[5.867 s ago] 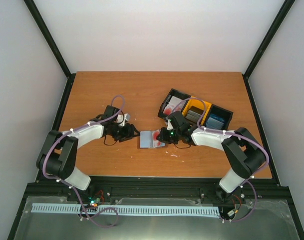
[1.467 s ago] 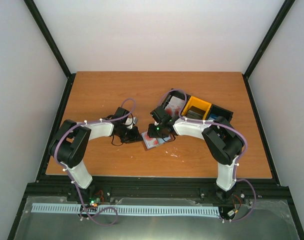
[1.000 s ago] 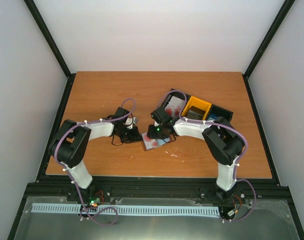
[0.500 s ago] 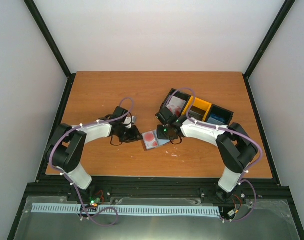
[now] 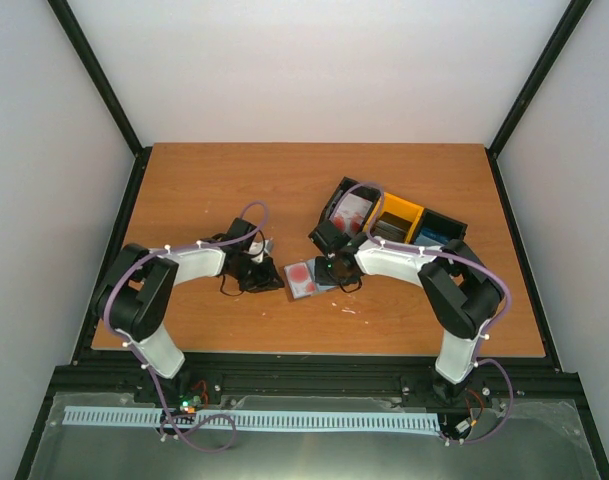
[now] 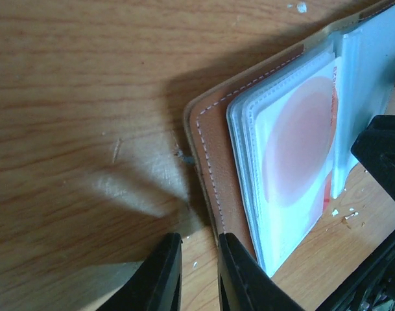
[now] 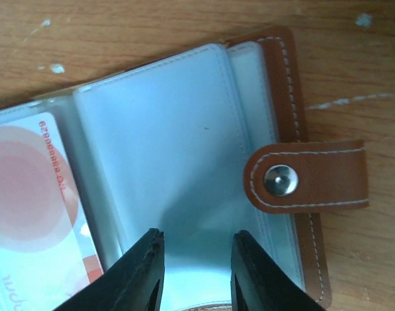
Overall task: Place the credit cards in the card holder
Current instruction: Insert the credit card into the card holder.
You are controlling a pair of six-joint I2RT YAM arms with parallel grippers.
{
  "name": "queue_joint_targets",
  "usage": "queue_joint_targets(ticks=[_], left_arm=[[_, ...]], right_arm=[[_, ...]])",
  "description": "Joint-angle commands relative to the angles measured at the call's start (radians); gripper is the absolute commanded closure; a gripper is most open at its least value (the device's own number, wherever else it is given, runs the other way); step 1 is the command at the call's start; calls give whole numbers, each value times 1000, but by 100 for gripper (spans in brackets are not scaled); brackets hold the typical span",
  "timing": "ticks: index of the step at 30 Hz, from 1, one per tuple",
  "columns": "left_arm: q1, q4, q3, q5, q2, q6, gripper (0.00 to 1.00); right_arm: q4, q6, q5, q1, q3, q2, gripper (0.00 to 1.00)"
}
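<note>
The brown card holder (image 5: 306, 277) lies open on the table, clear sleeves up. A white and red credit card (image 5: 300, 274) sits inside a sleeve on its left half; it also shows in the left wrist view (image 6: 294, 149) and the right wrist view (image 7: 28, 194). My left gripper (image 6: 198, 238) is empty with a narrow gap between its jaws. Its right finger is at the holder's brown left edge (image 6: 213, 162). My right gripper (image 7: 197, 234) is open and empty, low over the holder's right sleeves (image 7: 171, 149), beside the snap tab (image 7: 307, 178).
Three joined bins stand behind the right arm: a black one with white and red cards (image 5: 351, 212), a yellow one with dark grey cards (image 5: 396, 222), and a black one with blue cards (image 5: 436, 235). The two grippers are close together, at either side of the holder.
The right gripper, over the holder's left half a second ago, has drawn back right, leaving the white and red card in the sleeve. The left gripper stays at the holder's left edge.
</note>
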Motion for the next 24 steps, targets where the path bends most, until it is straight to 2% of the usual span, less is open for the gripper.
queue_joint_targets(ticks=[1,5,8,15,18,24], left_arm=[[-9,4,12,10,25,-4,82],[-9,8,14,13,30,-1,83],[-9,9,13,14,32,0,83],[-9,14,12,14,31,2,83],[-8,14,11,9,25,2,83],[-9,13,11,-1,18,2,83]], right_arm=[[21,13,-45,10,-13,39,75],[26,12,-50,11,-12,38,83],[73,10,-100,10,-27,29,84],[187,-6,-230,9,-53,7,77],[160,-7,-175,9,-46,-28,74],[5,49,89,9,-38,-108,67]])
